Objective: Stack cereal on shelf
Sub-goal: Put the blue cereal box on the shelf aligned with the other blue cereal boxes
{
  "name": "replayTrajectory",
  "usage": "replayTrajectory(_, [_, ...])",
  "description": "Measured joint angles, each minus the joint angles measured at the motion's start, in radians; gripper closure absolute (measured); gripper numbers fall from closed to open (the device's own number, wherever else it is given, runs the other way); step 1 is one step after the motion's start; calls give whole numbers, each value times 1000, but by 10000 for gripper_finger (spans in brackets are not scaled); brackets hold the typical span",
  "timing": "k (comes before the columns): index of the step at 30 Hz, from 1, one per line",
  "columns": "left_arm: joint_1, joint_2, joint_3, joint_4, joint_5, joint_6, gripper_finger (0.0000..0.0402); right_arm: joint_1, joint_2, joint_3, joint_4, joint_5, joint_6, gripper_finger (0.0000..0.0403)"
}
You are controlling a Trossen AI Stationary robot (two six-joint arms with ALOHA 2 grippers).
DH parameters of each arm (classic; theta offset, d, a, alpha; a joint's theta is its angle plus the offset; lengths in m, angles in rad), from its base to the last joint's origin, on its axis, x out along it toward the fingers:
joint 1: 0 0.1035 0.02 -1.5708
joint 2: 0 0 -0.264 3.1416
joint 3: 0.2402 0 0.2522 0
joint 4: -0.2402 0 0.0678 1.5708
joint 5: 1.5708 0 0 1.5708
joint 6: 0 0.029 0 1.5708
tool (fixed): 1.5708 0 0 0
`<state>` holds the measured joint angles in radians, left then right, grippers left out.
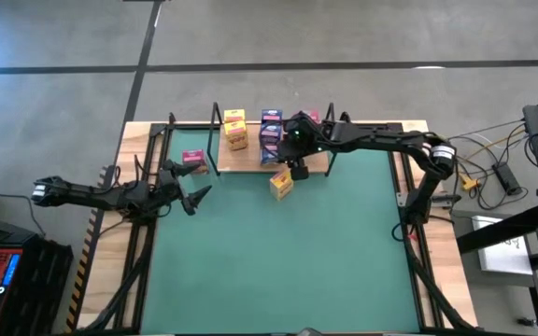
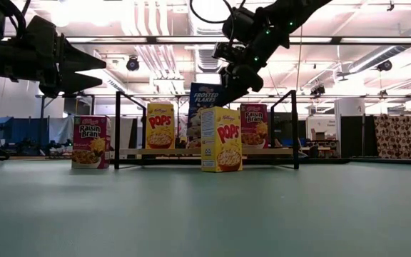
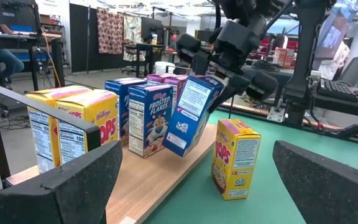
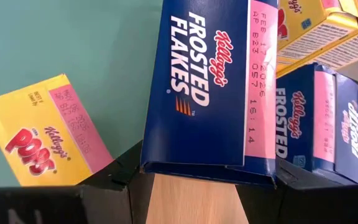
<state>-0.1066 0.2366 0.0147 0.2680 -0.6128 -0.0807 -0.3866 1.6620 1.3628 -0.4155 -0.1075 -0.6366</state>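
Cereal boxes are small, light cardboard cartons: stiff along the edges, easily dented on the broad faces, smooth enough to slip in a loose grip. Right end effector (image 1: 296, 157) is clamped on a blue box (image 3: 194, 113), held tilted over the front edge of the shelf (image 1: 250, 160), its lower corner near the board but apparently not resting on it. The hold appears to be at the top end, across the thin depth, on the broad faces; that calls for a gentle squeeze on a hollow carton, since the side folds resist crushing better than the printed faces. Two more blue boxes (image 3: 149, 118) and two yellow boxes (image 1: 235, 130) stand on the shelf; a pink box (image 2: 253, 126) stands at its right end. One yellow box (image 2: 220, 138) stands on the green mat (image 1: 278, 261) just in front of the shelf; another pink box (image 1: 193, 159) stands off the shelf's left end. Left end effector (image 1: 194, 198) waits over the mat's left edge, fingers spread wide, holding nothing. A tilted carton probably needs levelling before release, or it may topple its neighbours.
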Motion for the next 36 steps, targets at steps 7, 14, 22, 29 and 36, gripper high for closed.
replayTrajectory(7, [0,1,0,0,0,0,2,0,18,0,2,-1,0,225])
replayTrajectory(14, [0,2,0,0,0,0,2,-9,22,0,1,-5,9,225])
replayTrajectory(22, [0,2,0,0,0,0,2,-16,22,0,-29,-5,16,225])
replayTrajectory(29, [0,2,0,0,0,0,2,-16,33,1,-13,-32,10,225])
replayTrajectory(36, [0,2,0,0,0,0,2,-20,51,1,-12,-33,9,225])
